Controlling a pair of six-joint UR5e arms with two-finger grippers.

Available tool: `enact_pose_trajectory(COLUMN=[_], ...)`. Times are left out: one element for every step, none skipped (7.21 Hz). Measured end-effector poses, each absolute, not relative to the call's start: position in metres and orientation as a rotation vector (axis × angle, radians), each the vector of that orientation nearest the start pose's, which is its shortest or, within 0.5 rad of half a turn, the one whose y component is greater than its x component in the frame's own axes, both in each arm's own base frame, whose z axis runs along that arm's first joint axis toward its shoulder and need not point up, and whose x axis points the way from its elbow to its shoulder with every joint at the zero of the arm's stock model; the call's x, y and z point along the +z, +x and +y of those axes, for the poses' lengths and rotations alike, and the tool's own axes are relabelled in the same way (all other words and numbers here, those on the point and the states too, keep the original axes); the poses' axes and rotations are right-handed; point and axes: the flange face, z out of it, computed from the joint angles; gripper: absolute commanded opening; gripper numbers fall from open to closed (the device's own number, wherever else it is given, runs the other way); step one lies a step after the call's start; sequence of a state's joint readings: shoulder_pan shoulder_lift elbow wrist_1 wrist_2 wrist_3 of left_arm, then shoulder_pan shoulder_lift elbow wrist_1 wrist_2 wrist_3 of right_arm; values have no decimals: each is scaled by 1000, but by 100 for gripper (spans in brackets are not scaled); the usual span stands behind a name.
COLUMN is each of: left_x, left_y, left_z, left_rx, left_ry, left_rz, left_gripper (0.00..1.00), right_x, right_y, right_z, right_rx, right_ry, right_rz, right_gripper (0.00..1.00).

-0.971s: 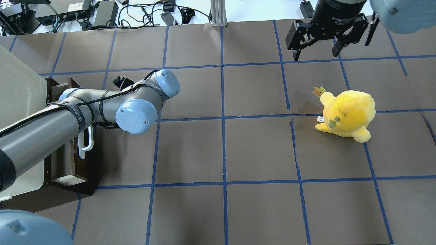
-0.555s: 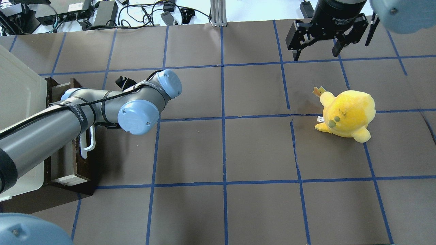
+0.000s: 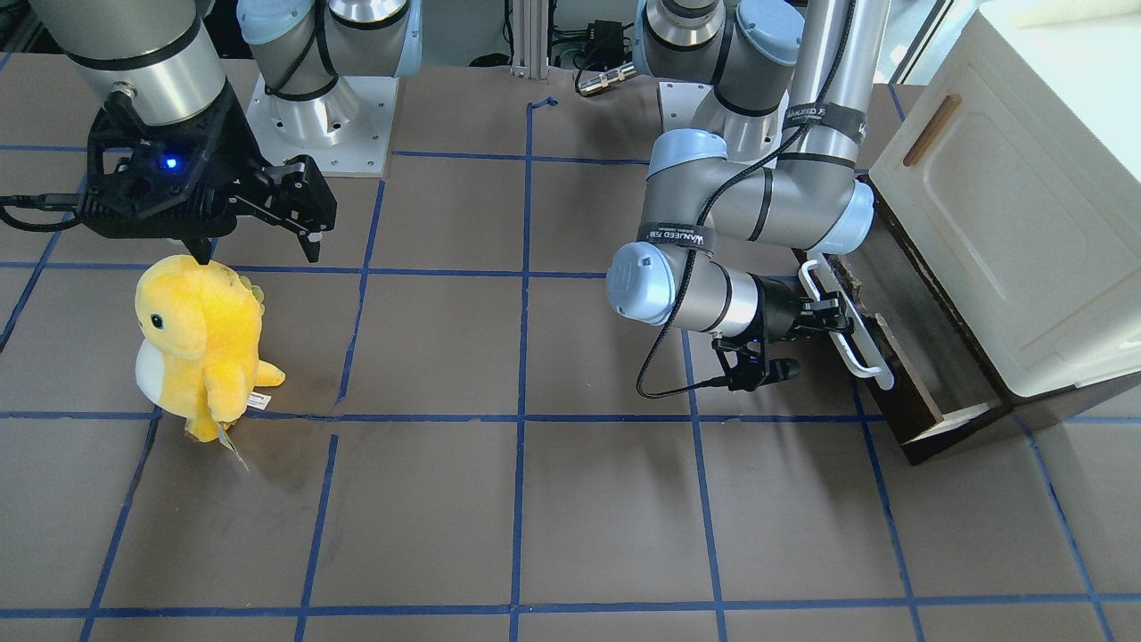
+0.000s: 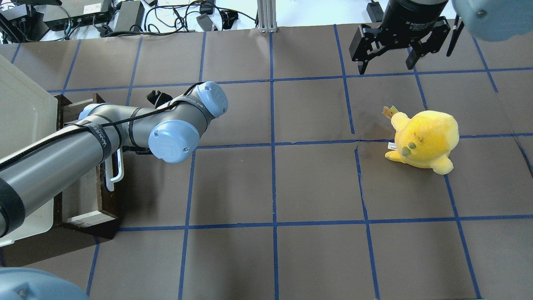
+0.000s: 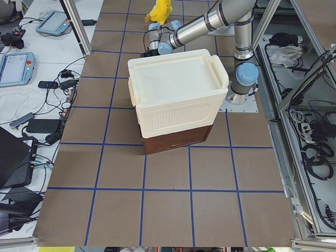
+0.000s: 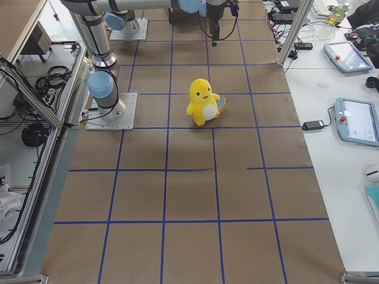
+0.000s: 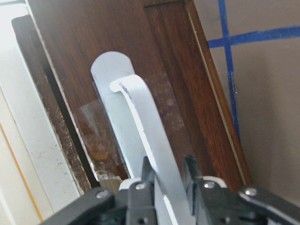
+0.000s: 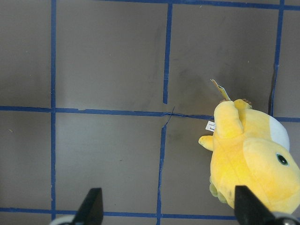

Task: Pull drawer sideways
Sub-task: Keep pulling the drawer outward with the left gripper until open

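The drawer [image 3: 907,397] sits at the right edge of the front-facing frame. It is partly pulled out from under the cream cabinet [image 3: 1007,205], with its dark front turned toward the middle of the desk [image 3: 535,499]. The left claw [image 3: 833,316] is clamped on the drawer's white handle [image 3: 863,355]. The wrist view shows its 2 fingers [image 7: 144,176] pressed against either side of the bar. The right claw [image 3: 254,245] hangs in the upper left of the front-facing frame, spread wide with nothing in it. It is near a yellow plush toy [image 3: 201,343] standing upright on the desk.
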State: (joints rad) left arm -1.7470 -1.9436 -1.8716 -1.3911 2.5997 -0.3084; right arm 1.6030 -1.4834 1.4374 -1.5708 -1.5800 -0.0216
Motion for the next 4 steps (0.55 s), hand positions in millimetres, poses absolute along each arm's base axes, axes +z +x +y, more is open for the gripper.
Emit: enact_pose_trajectory(left_x=[221,221,221,221], left_y=[-141,-143,-146,-147], left_z=[-508,-508,-507,-506], left_rx=[219,217,214,212], left_ry=[157,161,166,169], left_rz=[2044,2044,2044,2044], left_gripper=[30,30,30,30], right_x=[509,509,509,509], right_y=[149,149,149,149], right_z=[-529,-529,-529,-529], right_rx=[-73,-73,-73,-72], right_ry=[-84,-84,-84,-84], right_rz=[3149,3149,3149,3149], right_gripper=[100,100,100,100])
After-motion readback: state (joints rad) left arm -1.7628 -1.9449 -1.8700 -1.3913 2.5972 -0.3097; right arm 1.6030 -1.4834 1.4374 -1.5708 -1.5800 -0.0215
